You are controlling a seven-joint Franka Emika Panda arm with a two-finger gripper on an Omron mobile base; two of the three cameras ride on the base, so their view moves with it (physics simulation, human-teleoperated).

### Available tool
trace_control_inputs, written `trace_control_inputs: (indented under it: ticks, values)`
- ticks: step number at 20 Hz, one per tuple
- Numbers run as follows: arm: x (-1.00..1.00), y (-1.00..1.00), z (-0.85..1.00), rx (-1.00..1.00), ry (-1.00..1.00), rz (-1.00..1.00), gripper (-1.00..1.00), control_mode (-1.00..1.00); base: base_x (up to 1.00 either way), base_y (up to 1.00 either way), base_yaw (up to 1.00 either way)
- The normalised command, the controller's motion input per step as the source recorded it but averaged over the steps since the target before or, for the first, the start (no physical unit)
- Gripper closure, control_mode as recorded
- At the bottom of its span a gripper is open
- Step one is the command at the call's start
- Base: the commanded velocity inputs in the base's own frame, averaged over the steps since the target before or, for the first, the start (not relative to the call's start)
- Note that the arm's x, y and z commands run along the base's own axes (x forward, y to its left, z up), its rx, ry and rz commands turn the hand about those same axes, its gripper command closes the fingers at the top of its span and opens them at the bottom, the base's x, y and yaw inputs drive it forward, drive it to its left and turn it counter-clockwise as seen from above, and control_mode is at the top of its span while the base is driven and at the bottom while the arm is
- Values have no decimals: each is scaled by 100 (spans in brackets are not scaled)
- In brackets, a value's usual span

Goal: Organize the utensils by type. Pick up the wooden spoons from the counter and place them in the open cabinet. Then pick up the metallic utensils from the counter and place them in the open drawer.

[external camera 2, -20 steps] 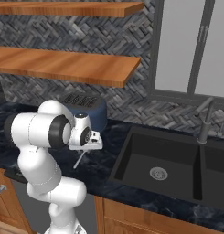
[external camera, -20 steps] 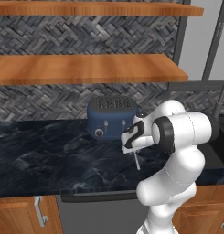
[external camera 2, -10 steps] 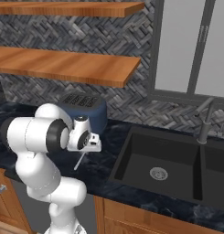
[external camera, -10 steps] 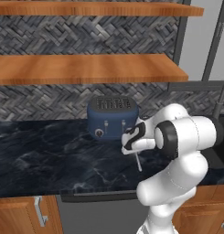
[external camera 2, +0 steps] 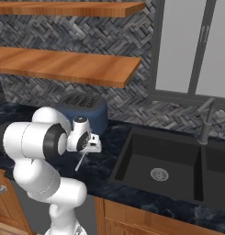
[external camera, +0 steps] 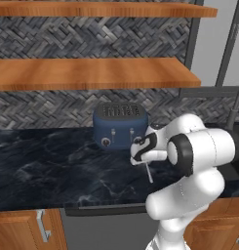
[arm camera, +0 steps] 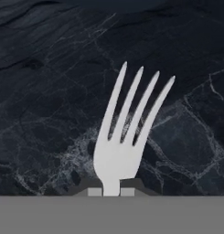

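Worktop (external camera: 48, 171) of black veined stone is seen across the middle of the left base view and along the lower left of the right base view (external camera 2: 109, 137); in the hand view it is spread behind everything (arm camera: 49, 91). Two brown shelves are mounted above it on a grey herringbone wall, the lower shelf (external camera: 91, 73) running across the upper half of the left base view. A black sink (external camera 2: 164, 160) is sunk into the worktop at the right of centre in the right base view, with a tap (external camera 2: 205, 124) at its far right rim. A dark blue toaster (external camera: 120, 124) is stood on the worktop at the centre of the left base view, against the wall; in the right base view it is found left of centre (external camera 2: 86, 108), partly behind the arm.

Just below and right of the toaster, the jaws (external camera: 143, 158) are clenched on a fork (external camera: 149, 172), a thin silver-grey metal one. It is held by the base of its head, and its handle is pointed down toward the worktop. In the right base view the fork (external camera 2: 80, 161) is hung from the jaws (external camera 2: 88, 147) at lower left, tilted. In the hand view the four tines of the fork (arm camera: 127, 137) are spread at the centre, above the fingertips (arm camera: 131, 185) at the bottom edge.
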Motion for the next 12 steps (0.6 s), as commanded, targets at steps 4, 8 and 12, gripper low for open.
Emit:
trace_control_inputs:
  ticks: [4,8,12]
  values:
    - [-6,0,34,0,0,0,100,-100,0,0,0]
    - [-23,4,40,0,0,0,100,-100,0,0,0]
    - [-18,7,39,0,0,0,100,-100,0,0,0]
